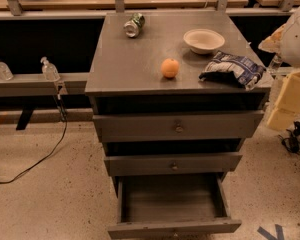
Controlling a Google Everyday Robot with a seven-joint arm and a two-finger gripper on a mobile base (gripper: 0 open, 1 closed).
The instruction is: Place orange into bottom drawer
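The orange (170, 68) sits on the grey cabinet's top (130, 59), near the front edge and a little right of centre. The bottom drawer (172, 200) is pulled out below and its tray holds nothing. The two upper drawers (177, 126) are partly open. Parts of my arm (292, 39), white and cream-coloured, enter at the right edge beside the cabinet. My gripper itself is in view.
On the cabinet top are a white bowl (203, 40) at the back right, a crushed green-and-silver can (134, 25) at the back and a blue-and-white bag (232, 69) at the right front. Two small bottles (50, 70) stand on a ledge at left. A cable (40, 159) lies on the floor.
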